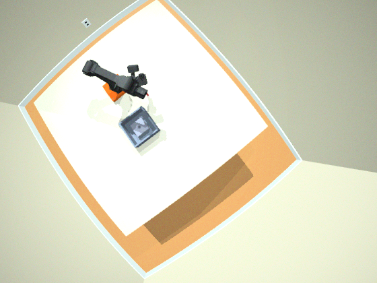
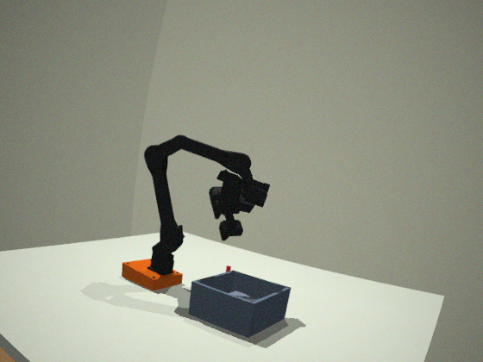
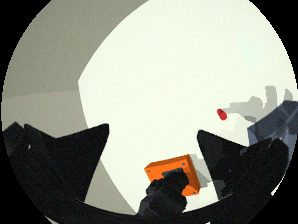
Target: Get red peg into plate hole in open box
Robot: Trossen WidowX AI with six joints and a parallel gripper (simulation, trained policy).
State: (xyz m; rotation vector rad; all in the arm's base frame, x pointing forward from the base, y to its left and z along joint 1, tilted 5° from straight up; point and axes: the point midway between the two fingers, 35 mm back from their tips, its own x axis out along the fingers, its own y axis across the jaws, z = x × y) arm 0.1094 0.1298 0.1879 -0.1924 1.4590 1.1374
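Observation:
The red peg stands apart from the box, on the table behind it in the exterior view; it looks upright, with its lower part hidden there. The arm hides most of it in the top view. The open dark blue box holds a pale plate with a small dark hole. My gripper is open and empty, high above the table. The peg shows beyond and above the right finger in the wrist view.
The orange arm base stands on the white table, close to the box. The arm arches above the base. A wall socket is at the upper left.

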